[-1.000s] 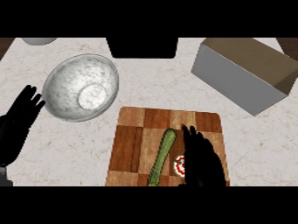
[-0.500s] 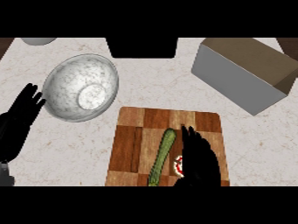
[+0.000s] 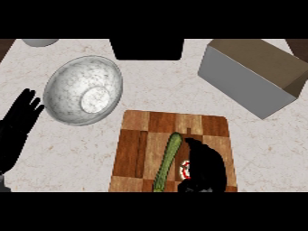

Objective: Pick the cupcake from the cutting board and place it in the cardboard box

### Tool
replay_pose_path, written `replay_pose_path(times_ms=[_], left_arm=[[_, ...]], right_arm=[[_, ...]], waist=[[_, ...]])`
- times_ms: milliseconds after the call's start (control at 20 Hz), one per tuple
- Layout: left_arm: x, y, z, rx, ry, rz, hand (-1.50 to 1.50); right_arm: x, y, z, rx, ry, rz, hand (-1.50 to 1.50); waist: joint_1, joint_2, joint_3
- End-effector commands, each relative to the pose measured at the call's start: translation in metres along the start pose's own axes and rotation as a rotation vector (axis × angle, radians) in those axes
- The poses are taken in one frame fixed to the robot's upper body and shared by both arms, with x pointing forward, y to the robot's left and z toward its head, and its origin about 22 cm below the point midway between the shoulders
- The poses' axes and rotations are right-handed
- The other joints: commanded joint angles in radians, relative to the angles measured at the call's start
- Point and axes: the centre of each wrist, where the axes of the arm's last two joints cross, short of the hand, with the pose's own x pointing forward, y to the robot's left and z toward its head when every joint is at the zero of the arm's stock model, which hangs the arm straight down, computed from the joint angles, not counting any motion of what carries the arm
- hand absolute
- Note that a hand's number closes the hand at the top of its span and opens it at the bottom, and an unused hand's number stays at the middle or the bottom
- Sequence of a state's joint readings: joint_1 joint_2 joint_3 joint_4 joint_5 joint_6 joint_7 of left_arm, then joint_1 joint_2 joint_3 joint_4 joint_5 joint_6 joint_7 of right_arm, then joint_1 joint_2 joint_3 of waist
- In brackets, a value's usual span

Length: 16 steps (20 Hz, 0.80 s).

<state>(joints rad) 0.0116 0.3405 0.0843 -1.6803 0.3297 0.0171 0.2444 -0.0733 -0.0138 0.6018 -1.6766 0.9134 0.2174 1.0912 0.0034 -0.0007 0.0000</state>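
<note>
Cupcake point(image 3: 185, 170) sits on the board under the right hand point(image 3: 206, 164), whose grasp cannot be told; closing clear of the cucumber point(image 3: 170, 155) beside it, then lifting straight, looks wisest.

Kitchen — counter point(image 3: 157, 85), bowl point(image 3: 83, 90), cutting board point(image 3: 142, 135).
</note>
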Motion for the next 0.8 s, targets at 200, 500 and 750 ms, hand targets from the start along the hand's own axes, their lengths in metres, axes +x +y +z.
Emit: replay_pose_path(times_ms=[200, 500, 750], left_arm=[[-0.006, 0.005, 0.009, -0.006, -0.006, 0.001, 0.00], [0.001, 0.002, -0.016, -0.013, 0.007, -0.010, 0.00], [0.005, -0.010, -0.020, -0.028, -0.021, 0.013, 0.00]], right_arm=[[0.019, 0.015, 0.010, -0.040, 0.018, 0.044, 1.50], [0.025, -0.003, -0.030, -0.028, -0.168, 0.130, 1.50], [0.039, -0.032, -0.061, 0.043, -0.473, 0.305, 1.50]], waist=[[0.002, 0.000, 0.000], [0.007, 0.005, 0.000], [0.037, 0.016, 0.001]])
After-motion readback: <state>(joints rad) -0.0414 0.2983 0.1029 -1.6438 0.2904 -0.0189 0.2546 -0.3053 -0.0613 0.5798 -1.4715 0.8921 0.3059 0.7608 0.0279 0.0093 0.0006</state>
